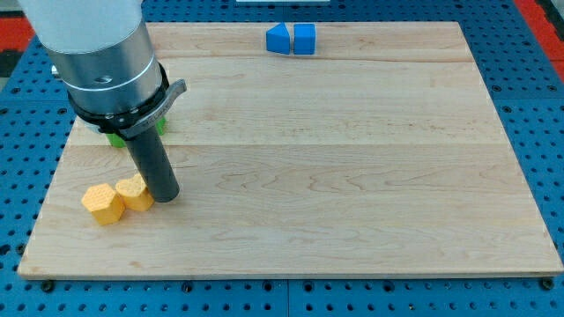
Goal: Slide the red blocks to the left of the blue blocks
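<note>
Wood board [352, 167], pale and grained, lies on a blue pegboard bench [538, 106] dotted with holes. My tip [166, 197] rests on the board near its left edge, touching the right side of one of two yellow blocks [116, 199] that sit side by side. It holds nothing, being a plain rod. Two blue blocks [291, 39] sit touching at the far edge. Something green [115, 137] peeks from behind the arm. Red blocks cannot be seen anywhere.
</note>
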Robot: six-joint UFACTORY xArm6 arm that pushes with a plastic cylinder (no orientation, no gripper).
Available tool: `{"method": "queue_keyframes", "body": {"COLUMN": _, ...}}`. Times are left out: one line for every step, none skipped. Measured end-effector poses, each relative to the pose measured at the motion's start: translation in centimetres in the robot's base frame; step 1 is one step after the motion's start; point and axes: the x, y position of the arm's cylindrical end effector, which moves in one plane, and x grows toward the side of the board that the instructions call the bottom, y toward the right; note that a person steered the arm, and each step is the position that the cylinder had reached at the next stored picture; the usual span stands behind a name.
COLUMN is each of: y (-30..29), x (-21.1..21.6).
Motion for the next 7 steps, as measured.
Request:
{"method": "queue_keyframes", "body": {"y": -0.2, "x": 0.2}}
{"method": "queue_keyframes", "body": {"y": -0.3, "x": 0.4}}
{"method": "queue_keyframes", "body": {"y": -1.5, "x": 0.4}}
{"method": "queue_keyframes", "body": {"y": -1.3, "x": 0.4}}
{"method": "queue_keyframes", "body": {"y": 1.1, "x": 0.4}}
{"method": "queue_keyframes", "body": {"y": 2.3, "x": 3.7}}
{"method": "queue_keyframes", "body": {"y": -1.9, "x": 7.3}}
